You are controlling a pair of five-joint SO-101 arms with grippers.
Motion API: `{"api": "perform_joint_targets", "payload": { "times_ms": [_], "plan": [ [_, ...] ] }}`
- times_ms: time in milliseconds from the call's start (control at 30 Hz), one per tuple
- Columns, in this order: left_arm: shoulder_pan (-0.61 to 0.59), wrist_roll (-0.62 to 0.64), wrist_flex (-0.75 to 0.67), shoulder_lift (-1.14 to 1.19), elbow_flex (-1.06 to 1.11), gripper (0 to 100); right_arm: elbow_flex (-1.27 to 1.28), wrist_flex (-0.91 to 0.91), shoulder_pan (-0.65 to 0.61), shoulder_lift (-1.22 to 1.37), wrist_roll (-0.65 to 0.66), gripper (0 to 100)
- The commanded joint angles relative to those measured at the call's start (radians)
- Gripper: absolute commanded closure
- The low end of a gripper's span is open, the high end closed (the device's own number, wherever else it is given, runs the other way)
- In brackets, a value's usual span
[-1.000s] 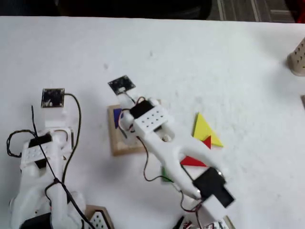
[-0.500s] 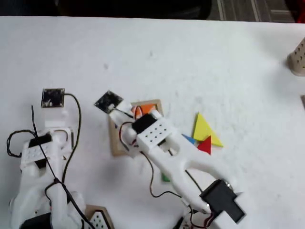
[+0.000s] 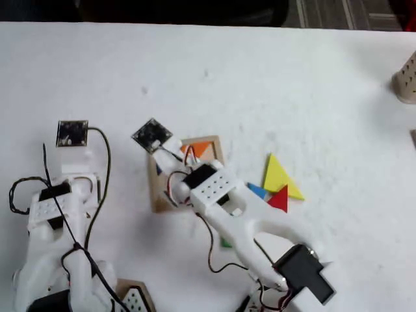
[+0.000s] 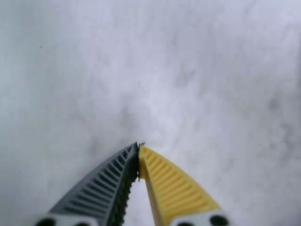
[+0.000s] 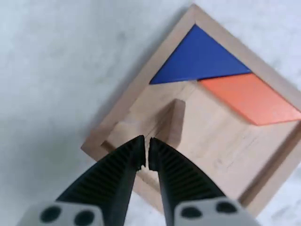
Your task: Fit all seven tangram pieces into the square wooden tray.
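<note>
The square wooden tray (image 5: 136, 84) holds a blue triangle (image 5: 200, 59) and an orange parallelogram (image 5: 249, 96) side by side. My right gripper (image 5: 145, 153) hangs shut and empty over the bare wood near one tray corner. In the high view the right arm (image 3: 211, 188) covers much of the tray (image 3: 156, 188), with the orange piece (image 3: 201, 149) showing at its far side. Loose on the table to the right lie a yellow triangle (image 3: 278, 174), a red triangle (image 3: 279, 198) and a small blue piece (image 3: 257, 190). A green piece (image 3: 225, 243) peeks out beside the arm. My left gripper (image 4: 138, 150) is shut over bare table.
The left arm (image 3: 55, 208) sits folded at the table's left, apart from the tray. A pale wooden block with holes (image 3: 406, 81) stands at the far right edge. Another wooden item (image 3: 133, 296) lies at the front edge, by the left arm's base.
The right arm has drawn back toward the front and its wrist has swung left, uncovering the orange piece in the tray and the small blue piece. The left arm has kept still.
</note>
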Motion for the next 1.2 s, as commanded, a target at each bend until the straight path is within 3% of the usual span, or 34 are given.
{"api": "perform_joint_targets", "payload": {
  "times_ms": [0,400,600,700,833,967,1067,1167],
  "plan": [
    [0.008,-0.002,-0.021,-0.025,-0.006,98,0.017,-0.068,0.022,-0.044,-0.003,97.8],
    [0.007,-0.003,-0.017,-0.025,-0.006,98,0.014,-0.142,0.142,0.068,0.0,98.1],
    [0.007,-0.005,-0.017,-0.025,-0.006,98,0.003,0.094,0.154,-0.177,-0.002,98.1],
    [0.007,-0.002,-0.017,-0.025,-0.006,98,0.058,0.122,0.239,-0.311,-0.011,98.1],
    [0.025,0.034,-0.017,-0.033,-0.014,98,0.204,-0.01,0.397,-0.372,-0.012,97.9],
    [0.18,0.207,0.081,-0.041,-0.055,98,0.23,-0.062,0.529,-0.371,-0.011,97.8],
    [0.338,0.23,0.198,-0.097,-0.124,98,0.229,-0.064,0.565,-0.371,-0.011,97.8],
    [0.495,0.233,0.196,-0.199,-0.163,98,0.229,-0.064,0.567,-0.369,-0.011,97.9]
  ]
}}
